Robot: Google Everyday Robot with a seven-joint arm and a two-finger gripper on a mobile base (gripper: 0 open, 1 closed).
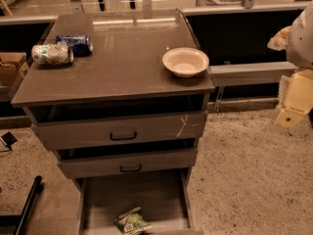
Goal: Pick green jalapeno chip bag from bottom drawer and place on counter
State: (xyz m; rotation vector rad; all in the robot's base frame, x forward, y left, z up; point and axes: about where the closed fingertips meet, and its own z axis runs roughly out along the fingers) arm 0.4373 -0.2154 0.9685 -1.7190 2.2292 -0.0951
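The green jalapeno chip bag (131, 223) lies crumpled at the front of the bottom drawer (161, 199), which is pulled out. The counter (122, 62) is the glossy grey-brown cabinet top above it. My gripper (295, 102) shows as pale yellow and white parts at the far right edge. It hangs well above counter height, well right of the cabinet and far from the bag.
A white bowl (185, 61) sits at the counter's right edge. A white-green crushed can (52, 54) and a blue can (74, 44) lie at its back left. Two upper drawers with black handles (123, 136) are slightly ajar. A black bar (27, 207) lies on the floor at lower left.
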